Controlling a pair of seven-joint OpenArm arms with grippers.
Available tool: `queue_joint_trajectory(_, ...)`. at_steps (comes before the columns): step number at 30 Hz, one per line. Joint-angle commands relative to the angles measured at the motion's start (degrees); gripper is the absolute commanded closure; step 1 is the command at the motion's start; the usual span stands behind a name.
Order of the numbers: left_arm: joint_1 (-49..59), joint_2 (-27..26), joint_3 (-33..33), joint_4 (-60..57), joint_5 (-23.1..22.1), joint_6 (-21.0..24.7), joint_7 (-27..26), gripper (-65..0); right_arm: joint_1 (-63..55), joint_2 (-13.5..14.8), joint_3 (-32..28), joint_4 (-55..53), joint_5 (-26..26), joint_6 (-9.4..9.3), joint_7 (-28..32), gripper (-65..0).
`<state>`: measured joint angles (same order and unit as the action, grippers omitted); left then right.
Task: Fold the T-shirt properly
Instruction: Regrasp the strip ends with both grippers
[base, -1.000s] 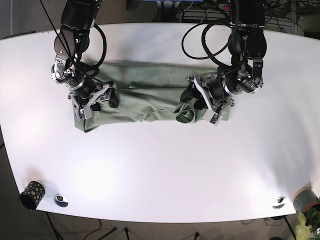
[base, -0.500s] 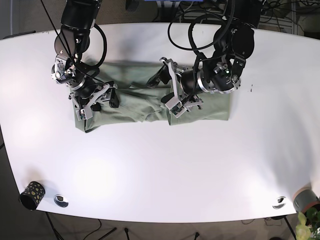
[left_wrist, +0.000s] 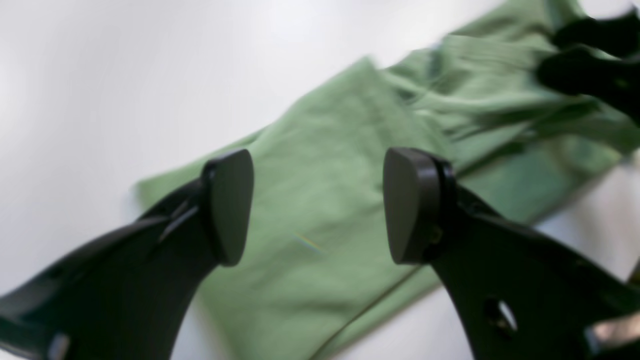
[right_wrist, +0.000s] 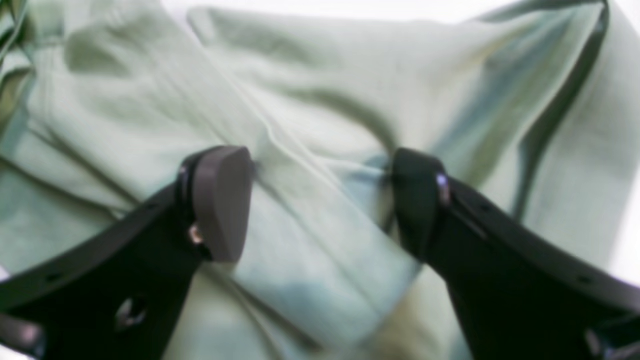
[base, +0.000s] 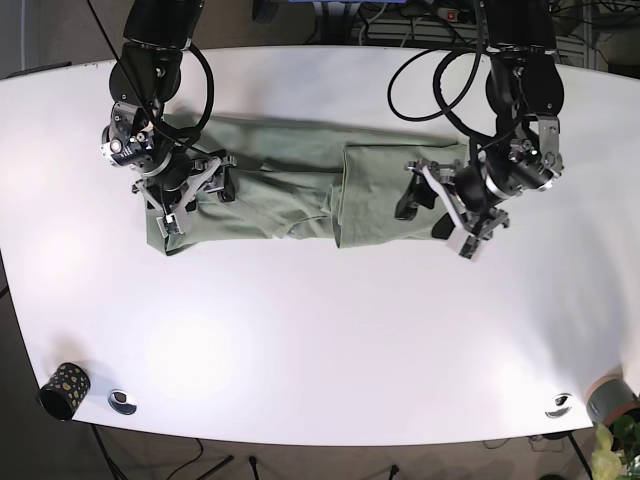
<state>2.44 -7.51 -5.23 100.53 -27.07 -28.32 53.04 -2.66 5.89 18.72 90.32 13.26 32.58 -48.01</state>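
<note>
Left gripper (left_wrist: 317, 205) open, off the folded green cotton T-shirt (base: 290, 190); right gripper (right_wrist: 320, 205) open, lifting off the cloth.

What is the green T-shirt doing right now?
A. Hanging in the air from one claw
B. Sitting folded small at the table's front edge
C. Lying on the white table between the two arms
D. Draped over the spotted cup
C: the T-shirt lies stretched out on the white table, with the right gripper at one end and the left gripper at the other.
</note>
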Motion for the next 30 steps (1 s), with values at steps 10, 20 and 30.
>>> queue_joint_trajectory(10,-0.20,0.08,-7.56,-7.48,-0.93,-6.72,-1.21,-37.1,3.58,4.88,15.08,4.49,25.38,0.17,-10.41,-43.0)
queue_joint_trajectory(20,-0.37,-0.36,-7.38,-13.63,-0.84,-7.07,-4.99,-23.5,4.28,12.44,19.21,-13.01,38.57,0.17,-11.02,-43.0)
queue_joint_trajectory(30,-0.02,-1.94,-7.38,-14.07,-0.84,-7.07,-5.08,-23.2,3.49,12.26,19.04,-19.60,38.48,0.17,-9.00,-43.0)
